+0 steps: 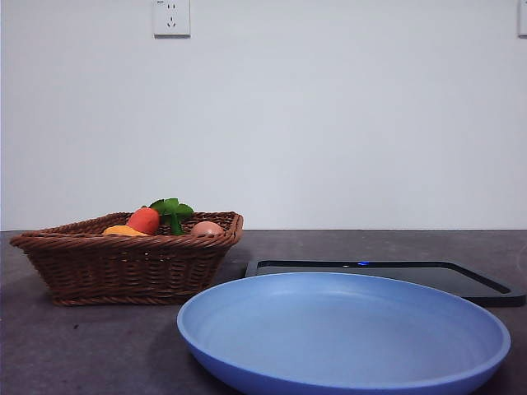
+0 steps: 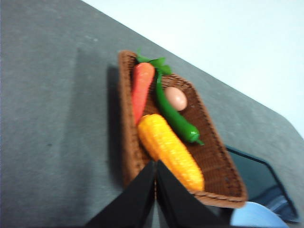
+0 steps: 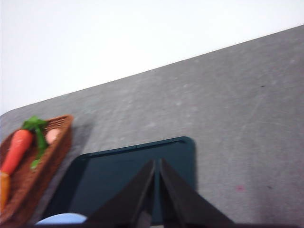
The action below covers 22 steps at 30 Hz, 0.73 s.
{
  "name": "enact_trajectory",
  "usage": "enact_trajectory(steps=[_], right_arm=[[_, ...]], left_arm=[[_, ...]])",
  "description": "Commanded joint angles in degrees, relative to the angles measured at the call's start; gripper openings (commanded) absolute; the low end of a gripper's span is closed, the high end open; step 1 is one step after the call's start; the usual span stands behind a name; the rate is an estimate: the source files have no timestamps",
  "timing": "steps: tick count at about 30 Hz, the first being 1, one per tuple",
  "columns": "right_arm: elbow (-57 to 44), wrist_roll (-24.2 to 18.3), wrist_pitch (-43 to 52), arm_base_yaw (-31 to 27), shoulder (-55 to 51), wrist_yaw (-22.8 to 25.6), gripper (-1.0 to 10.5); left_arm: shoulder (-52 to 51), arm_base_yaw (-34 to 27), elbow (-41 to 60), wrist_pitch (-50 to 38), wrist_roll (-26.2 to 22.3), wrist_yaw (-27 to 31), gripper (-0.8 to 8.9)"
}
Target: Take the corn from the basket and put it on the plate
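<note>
A black tray (image 1: pixel 461 278) lies flat at the right of the front view's middle band, on the dark grey table (image 1: pixel 99 346). Left of centre, an orange-red carrot (image 1: pixel 144 220) with green leaves shows beside a pale pinkish egg (image 1: pixel 206 228). A white wall socket (image 1: pixel 171 16) sits at the upper left. The left wrist view also shows a green pepper (image 2: pixel 175 118) near its centre, between carrot and egg.

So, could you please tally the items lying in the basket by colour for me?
Yellow-orange: 1, the corn
Orange-red: 1, the carrot
Green: 1, the long pepper
Pale pink: 1, the egg
Total: 4 items in the basket
</note>
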<state>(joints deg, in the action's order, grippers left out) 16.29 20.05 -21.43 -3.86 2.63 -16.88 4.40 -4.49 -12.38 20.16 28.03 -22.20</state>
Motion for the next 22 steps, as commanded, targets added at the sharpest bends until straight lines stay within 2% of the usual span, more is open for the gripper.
enact_trajectory(steps=[1, 6, 11, 14, 22], right_arm=[[3.9, -1.1, -2.5, 0.0, 2.6, -2.2, 0.0], [11.3, -6.0, -10.7, 0.0, 9.7, -9.0, 0.0], [18.5, -12.1, -20.2, 0.0, 17.7, -15.2, 0.0], [22.1, -13.9, -24.4, 0.5, 22.1, -18.5, 0.0], [27.2, -17.8, -30.7, 5.6, 31.4, -19.7, 0.0]], left_arm=[[2.8, -0.2, -3.7, 1.4, -1.0, -2.0, 0.06], [9.5, -0.1, -10.7, 5.4, -6.2, -7.5, 0.06], [16.0, 0.9, -17.1, 11.7, -12.6, -9.6, 0.06], [19.6, 2.0, -20.1, 15.6, -15.4, -10.4, 0.06], [26.9, 6.2, -24.2, 22.6, -19.0, -12.7, 0.06]])
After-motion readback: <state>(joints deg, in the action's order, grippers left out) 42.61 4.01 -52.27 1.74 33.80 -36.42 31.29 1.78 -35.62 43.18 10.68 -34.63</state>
